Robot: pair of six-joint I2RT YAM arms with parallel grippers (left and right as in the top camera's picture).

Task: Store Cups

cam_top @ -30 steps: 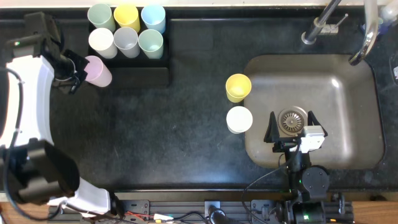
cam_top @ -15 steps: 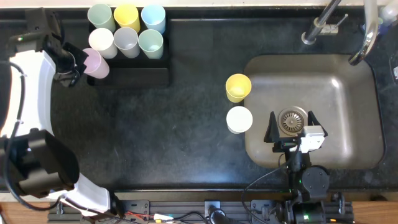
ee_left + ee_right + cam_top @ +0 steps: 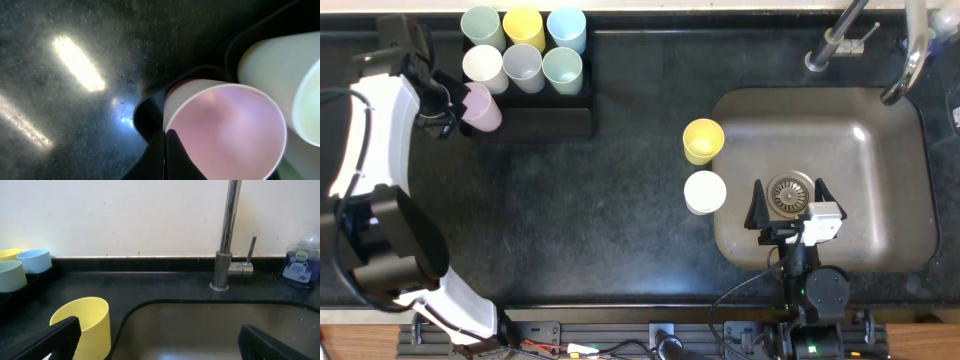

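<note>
At the left front corner of the black cup tray, the left tool pinches a pink cup by its rim, one finger inside the mouth and one outside. The cup is tilted, its mouth turned toward the arm. It hangs just in front of the racked white cup, one of six cups filling the tray's two back rows. The front strip of the tray looks free.

The step in hand appears to be seating this cup in that front strip. Done well, it would mean bringing the cup upright first and centring it over a free slot. The rim should stay off the racked white cup, which in the left wrist view sits just beside the pink one. The cup should go down until its base rests before the fingers part, since a rim grip on a tilted cup could let it tip.

Well to the tray's right, a yellow cup and a loose white cup wait on the worktop beside the sink. There the right tool hangs spread wide, holding nothing.
</note>
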